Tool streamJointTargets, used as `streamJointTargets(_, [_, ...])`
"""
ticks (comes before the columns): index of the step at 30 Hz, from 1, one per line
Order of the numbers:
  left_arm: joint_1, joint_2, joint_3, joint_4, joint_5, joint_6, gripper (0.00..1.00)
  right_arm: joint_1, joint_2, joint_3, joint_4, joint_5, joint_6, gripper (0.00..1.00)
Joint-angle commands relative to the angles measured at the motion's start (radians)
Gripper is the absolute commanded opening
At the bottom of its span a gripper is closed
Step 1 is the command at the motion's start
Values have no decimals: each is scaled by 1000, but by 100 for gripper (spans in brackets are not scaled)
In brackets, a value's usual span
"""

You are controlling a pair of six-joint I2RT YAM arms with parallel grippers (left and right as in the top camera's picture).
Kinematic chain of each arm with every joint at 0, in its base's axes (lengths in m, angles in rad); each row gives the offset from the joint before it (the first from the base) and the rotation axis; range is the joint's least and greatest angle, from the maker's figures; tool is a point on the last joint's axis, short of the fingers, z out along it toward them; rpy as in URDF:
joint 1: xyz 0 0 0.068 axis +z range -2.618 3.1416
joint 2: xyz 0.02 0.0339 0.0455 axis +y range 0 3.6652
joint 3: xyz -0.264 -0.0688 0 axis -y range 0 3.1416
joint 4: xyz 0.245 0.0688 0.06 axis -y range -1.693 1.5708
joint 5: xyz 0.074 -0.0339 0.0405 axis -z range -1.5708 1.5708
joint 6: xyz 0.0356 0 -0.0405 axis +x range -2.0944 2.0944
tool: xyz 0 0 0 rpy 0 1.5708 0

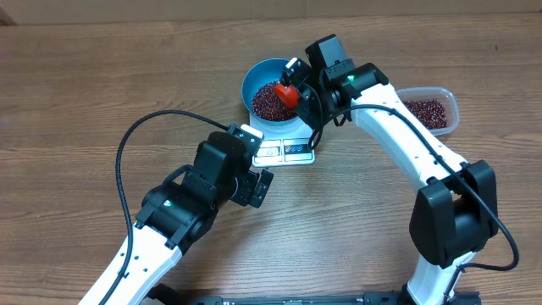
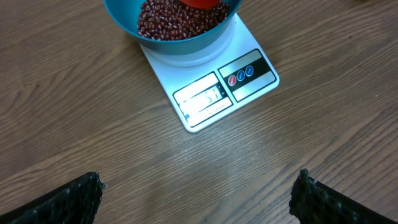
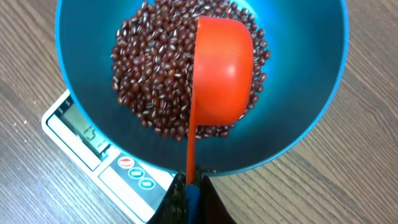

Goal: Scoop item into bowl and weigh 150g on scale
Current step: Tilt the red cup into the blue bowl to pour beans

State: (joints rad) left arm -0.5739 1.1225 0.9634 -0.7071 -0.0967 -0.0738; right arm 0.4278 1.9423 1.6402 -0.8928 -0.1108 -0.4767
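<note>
The blue bowl (image 1: 269,83) stands on the white scale (image 1: 285,152) and holds a heap of dark red beans (image 1: 267,102). My right gripper (image 3: 191,182) is shut on the thin handle of a red-orange scoop (image 3: 224,68). The scoop hangs turned over above the beans (image 3: 149,74) inside the bowl (image 3: 298,81). The scale (image 3: 93,155) shows its display at the lower left. My left gripper (image 2: 199,190) stands open above bare table, short of the scale (image 2: 211,93). The bowl (image 2: 171,25) with beans (image 2: 168,18) is at the top of that view.
A clear plastic tub (image 1: 432,108) with more beans lies at the right, behind the right arm. A black cable (image 1: 135,140) loops over the table on the left. Wood tabletop (image 1: 85,85) surrounds everything.
</note>
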Motion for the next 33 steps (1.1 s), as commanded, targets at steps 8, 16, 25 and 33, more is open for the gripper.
streamJointTargets(8, [4,3,0,4,12,18,100,0,1,15,-40,-72,-64,3])
streamJointTargets(16, [4,3,0,4,12,18,99,2,1,15,-42,-219,-64,3])
streamJointTargets(25, [4,3,0,4,12,18,99,-2,1,16,-3,-249,-27,3])
streamJointTargets(33, [4,3,0,4,12,18,99,-5,1,63,19,-246,21,3])
